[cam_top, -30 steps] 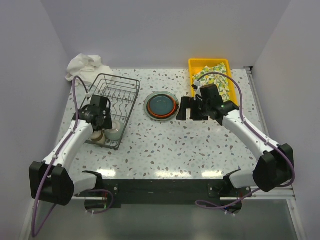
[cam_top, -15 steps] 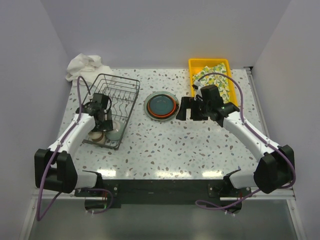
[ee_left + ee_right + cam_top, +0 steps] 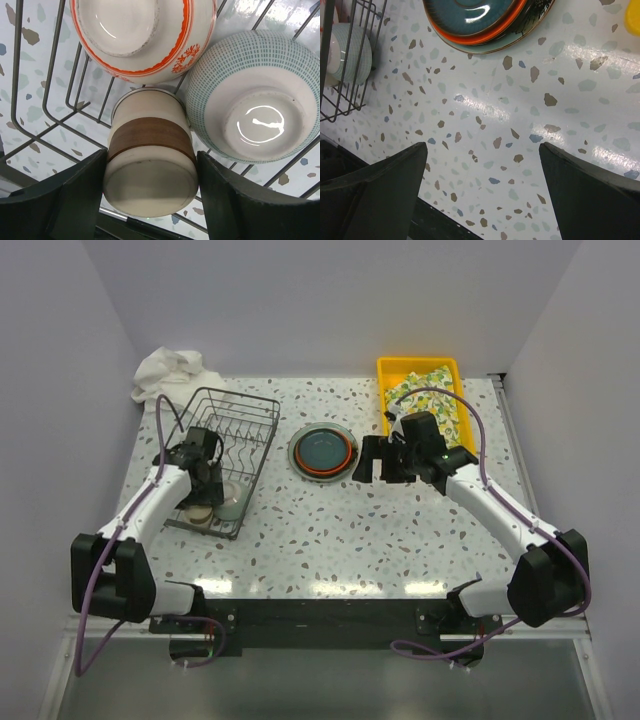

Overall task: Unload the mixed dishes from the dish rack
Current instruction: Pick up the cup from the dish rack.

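The dish rack (image 3: 235, 420) stands at the left, its wires (image 3: 17, 50) filling the left wrist view. At its near end lie a whitish cup with a brown band (image 3: 150, 165), a red-white patterned bowl (image 3: 145, 35) and a teal-dotted bowl (image 3: 252, 95), all bottom-up toward the camera. My left gripper (image 3: 151, 156) is down in the rack, and its fingers press both sides of the cup. A stack of plates (image 3: 322, 452), dark teal on top, sits on the table at centre. My right gripper (image 3: 373, 461) hangs open just right of the stack, holding nothing.
A yellow tray (image 3: 384, 370) with lemon-print cloth is at the back right. A crumpled white cloth (image 3: 168, 370) lies at the back left corner. Walls close the table on three sides. The rack's right edge (image 3: 350, 100) shows in the right wrist view.
My left gripper has dropped lower into the rack's near end and narrowed its fingers onto the cup. The right arm has stayed put.
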Available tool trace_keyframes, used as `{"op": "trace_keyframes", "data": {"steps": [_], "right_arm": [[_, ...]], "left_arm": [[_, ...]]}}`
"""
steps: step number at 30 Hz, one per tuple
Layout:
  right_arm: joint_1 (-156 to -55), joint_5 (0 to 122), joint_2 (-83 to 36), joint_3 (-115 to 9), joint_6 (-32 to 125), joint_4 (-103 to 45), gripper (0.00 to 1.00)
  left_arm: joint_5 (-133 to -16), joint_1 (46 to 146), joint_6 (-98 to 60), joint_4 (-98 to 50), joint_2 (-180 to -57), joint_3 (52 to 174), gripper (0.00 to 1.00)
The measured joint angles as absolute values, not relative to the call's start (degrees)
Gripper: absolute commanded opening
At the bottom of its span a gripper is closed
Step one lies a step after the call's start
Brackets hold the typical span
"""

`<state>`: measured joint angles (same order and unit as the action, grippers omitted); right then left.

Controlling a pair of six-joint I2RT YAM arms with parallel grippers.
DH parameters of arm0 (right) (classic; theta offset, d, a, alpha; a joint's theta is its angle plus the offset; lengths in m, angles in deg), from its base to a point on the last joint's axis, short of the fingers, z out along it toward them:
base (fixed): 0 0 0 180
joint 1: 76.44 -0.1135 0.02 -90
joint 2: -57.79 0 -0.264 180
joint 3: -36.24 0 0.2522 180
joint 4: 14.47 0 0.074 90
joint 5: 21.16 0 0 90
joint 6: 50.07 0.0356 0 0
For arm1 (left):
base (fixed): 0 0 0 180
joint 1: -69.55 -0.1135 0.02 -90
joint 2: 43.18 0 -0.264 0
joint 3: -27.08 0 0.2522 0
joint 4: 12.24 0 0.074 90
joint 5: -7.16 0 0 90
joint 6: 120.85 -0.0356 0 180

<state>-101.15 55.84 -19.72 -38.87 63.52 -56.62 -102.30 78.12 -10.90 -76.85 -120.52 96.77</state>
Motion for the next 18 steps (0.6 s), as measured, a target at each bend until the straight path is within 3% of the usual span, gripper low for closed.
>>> {"op": "trace_keyframes", "data": {"steps": [18], "right_arm": [[-101.15, 51.78, -19.72, -38.87, 66.04, -53.69, 0.98]], "left_arm": [[-98.24, 77.93, -12.37, -81.09, -113.94, 108.66, 0.39]]}}
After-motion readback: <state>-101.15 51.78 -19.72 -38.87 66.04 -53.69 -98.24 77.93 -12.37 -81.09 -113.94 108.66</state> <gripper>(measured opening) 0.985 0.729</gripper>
